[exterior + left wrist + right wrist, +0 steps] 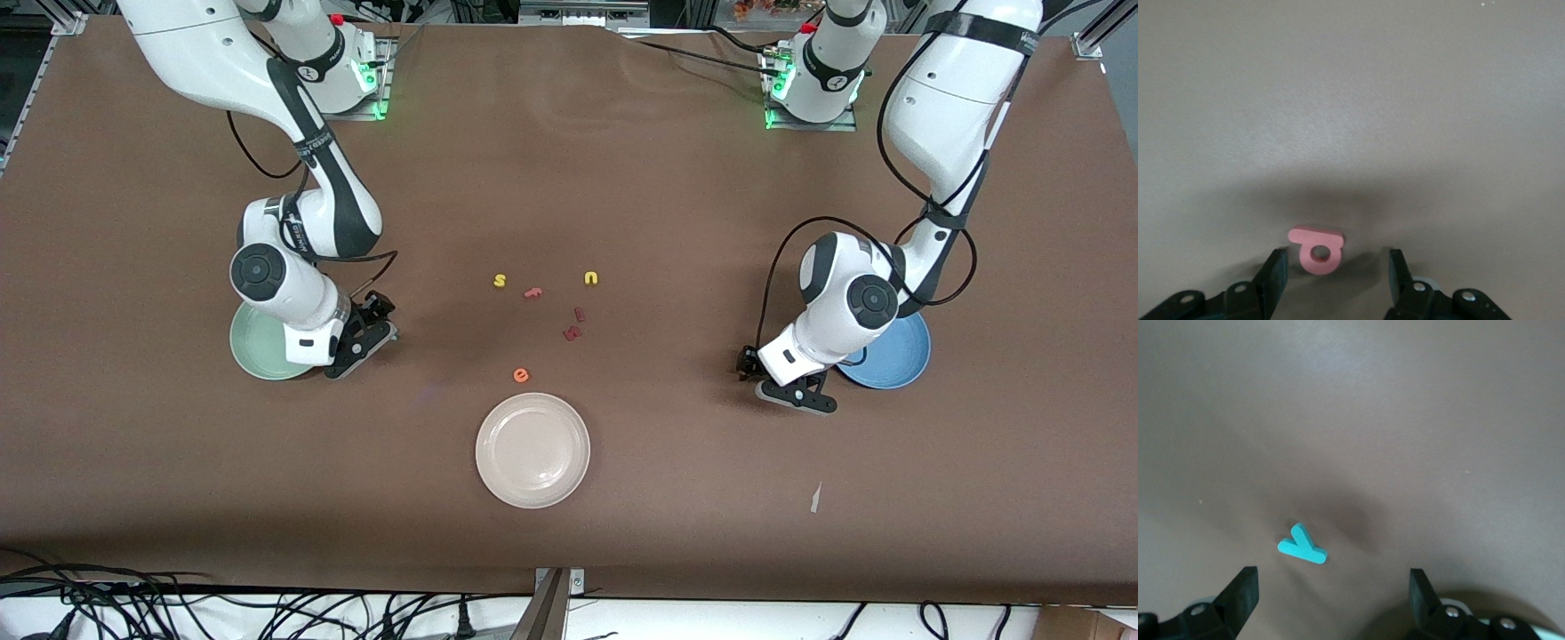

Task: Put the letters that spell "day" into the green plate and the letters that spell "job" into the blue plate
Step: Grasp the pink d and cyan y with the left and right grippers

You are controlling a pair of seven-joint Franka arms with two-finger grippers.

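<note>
The left gripper (1335, 273) is hanging low over the bare worktop (676, 222), its fingers (1275, 277) partly spread and gripping nothing, and the pinkish-red "b" (1316, 249) is lying flat on the brown surface right in the gap between the two tips, touching neither that I can see. It is showing a straight stem along one edge and a round loop with a small hole, all in soft pink foam. In the front view that gripper (794, 388) is sitting just beside the blue plate (898, 364), toward the middle of the worktop from it. The right gripper (1331, 593) is also hovering low, fingers (1241, 593) spread as wide as they go and holding nothing; the teal "y" (1302, 547) is lying flat just ahead of the gap, nearer one finger than the other, clear of both, its short arm and longer stroke plain against the brown. In the front view the right gripper (360, 333) is sitting at the edge of the green plate (258, 342), on the side facing the worktop's middle. Between the two arms a yellow "s" (500, 281), a yellow "u" (591, 278), dark red letters (573, 327) and an orange "e" (521, 375) are lying scattered, with a cream-white plate (532, 450) nearer the front camera.
</note>
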